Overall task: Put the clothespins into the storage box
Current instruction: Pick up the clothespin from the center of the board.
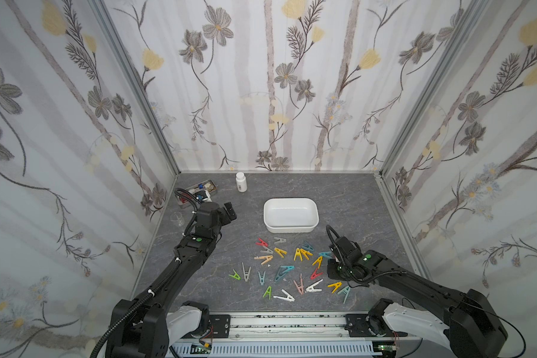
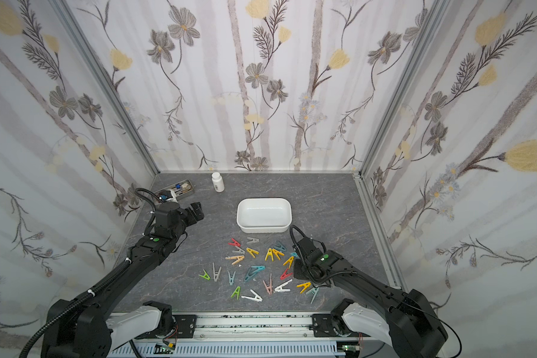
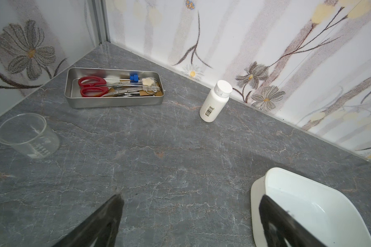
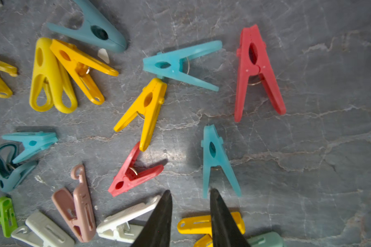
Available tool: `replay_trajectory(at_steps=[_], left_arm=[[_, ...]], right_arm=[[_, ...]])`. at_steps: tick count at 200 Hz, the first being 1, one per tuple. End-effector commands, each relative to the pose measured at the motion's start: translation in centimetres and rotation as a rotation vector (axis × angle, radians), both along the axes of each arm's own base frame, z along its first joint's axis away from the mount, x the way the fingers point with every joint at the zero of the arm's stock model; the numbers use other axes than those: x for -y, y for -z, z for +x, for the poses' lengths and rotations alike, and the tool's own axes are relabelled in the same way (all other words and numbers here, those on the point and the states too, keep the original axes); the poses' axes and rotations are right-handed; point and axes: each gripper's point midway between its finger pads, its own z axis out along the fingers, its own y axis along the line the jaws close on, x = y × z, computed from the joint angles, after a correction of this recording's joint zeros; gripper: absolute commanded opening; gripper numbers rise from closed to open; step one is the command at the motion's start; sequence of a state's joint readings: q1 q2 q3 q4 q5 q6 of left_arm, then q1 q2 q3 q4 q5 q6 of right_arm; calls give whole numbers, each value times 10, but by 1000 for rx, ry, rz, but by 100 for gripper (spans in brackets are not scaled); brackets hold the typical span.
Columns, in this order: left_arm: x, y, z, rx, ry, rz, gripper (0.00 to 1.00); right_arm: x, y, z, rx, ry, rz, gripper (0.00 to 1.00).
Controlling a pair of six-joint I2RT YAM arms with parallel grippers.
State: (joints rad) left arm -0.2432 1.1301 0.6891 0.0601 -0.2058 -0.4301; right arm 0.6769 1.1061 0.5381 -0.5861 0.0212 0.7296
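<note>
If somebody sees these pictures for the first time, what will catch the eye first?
The bright clothespins, scattered loose on the near half of the grey table. Just behind them stands the empty white storage box. The right tool hangs low over the pegs' right edge, jaws apart.

The desk (image 3: 180,149) has a grey, veined stone look with a faint sheen. The clothespins (image 4: 151,119) are smooth coloured plastic, some slightly translucent, with thin metal wire springs (image 4: 254,83). The storage box (image 3: 298,192) is glossy white plastic. The tray (image 3: 114,103) is brushed metal, and the beaker (image 3: 28,136) is clear glass.
</note>
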Motion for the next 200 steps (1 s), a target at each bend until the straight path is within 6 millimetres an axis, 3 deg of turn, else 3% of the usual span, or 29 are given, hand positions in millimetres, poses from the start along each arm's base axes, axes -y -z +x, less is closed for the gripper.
replay_trajectory(at_steps=[1, 106, 159, 200], left_arm=[[1, -4, 0, 22, -4, -26, 100], [8, -8, 3, 36, 28, -45, 100], [8, -10, 1, 41, 30, -54, 100], [7, -14, -2, 49, 22, -69, 100]], right_arm=[[0, 6, -1, -17, 16, -3, 32], [6, 23, 9, -10, 29, -61, 28], [12, 29, 9, -20, 26, -74, 17], [12, 25, 7, -14, 16, -60, 3]])
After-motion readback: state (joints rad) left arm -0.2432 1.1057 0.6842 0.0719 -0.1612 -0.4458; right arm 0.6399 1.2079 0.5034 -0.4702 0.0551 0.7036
